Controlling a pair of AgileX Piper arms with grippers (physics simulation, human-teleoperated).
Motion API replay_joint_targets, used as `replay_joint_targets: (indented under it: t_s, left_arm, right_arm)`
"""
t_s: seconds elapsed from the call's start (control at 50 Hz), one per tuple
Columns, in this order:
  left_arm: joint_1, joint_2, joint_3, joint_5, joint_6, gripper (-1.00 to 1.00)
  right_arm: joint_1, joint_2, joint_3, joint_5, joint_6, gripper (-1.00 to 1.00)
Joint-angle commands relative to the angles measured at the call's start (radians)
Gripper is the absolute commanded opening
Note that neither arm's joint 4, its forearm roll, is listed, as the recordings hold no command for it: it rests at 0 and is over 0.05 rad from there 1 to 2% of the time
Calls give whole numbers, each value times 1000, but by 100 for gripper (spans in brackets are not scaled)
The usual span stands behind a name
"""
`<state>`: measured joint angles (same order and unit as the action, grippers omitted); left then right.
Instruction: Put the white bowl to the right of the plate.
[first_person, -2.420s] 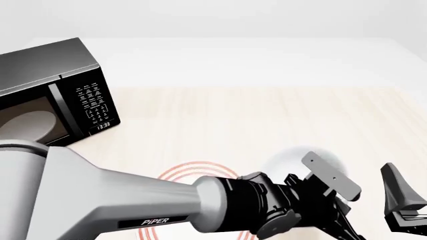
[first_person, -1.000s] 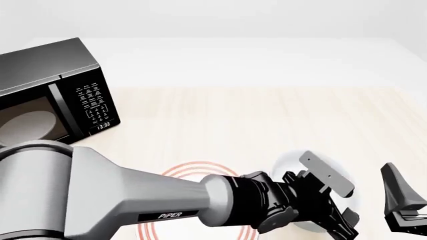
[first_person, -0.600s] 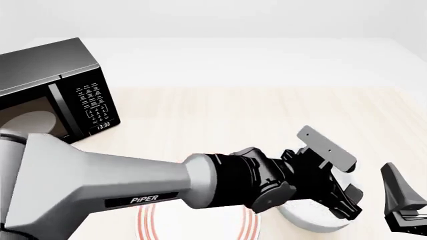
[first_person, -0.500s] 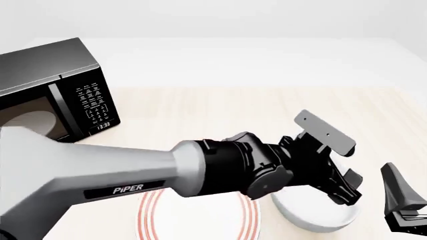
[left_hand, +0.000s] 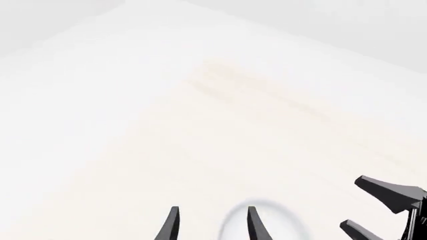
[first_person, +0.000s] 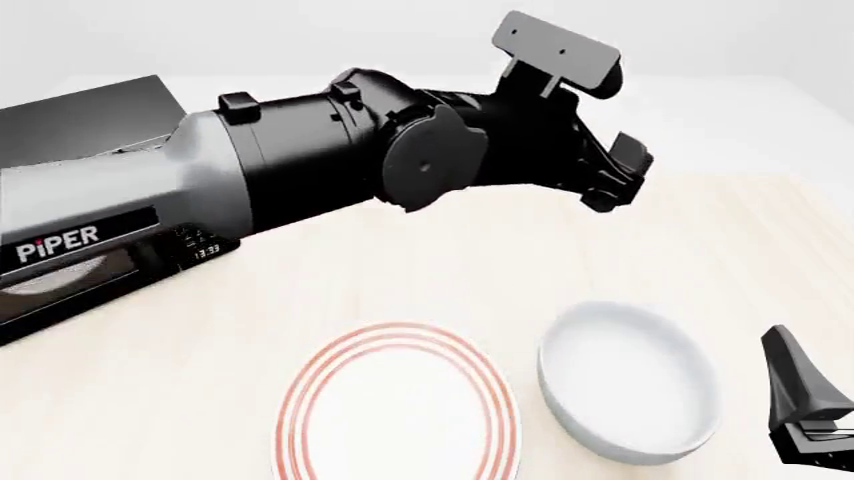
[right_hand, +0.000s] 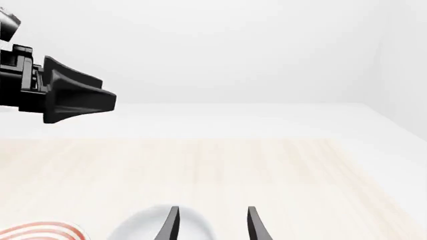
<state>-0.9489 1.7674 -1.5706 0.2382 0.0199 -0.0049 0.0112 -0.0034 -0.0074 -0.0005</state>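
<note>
Left gripper (first_person: 621, 175), jaws spread and empty, hangs high over the pale wooden table (first_person: 441, 270).
Front view: glossy white deep bowl (first_person: 627, 395) sits just right of the flat red-ringed plate (first_person: 396, 405); placement looks done, retreat next. Right wrist view: right gripper (right_hand: 211, 225) parted, empty.

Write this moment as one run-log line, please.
bowl: on table, right of plate | left gripper: open, raised above the table | right gripper: open, near bowl
</note>
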Motion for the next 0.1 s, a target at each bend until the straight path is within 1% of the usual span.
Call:
replay_joint_targets:
  t_s: [0.02,0.08,0.1]
  left_arm:
    - [113,-77,-48,43,65,100]
    - [138,-94,-67,57,76,100]
    - [151,-100,-76,62,91,100]
  right_arm:
    - [0,1,0,0,0,100]
    - [0,-1,0,0,0,100]
    - [0,1,0,0,0,100]
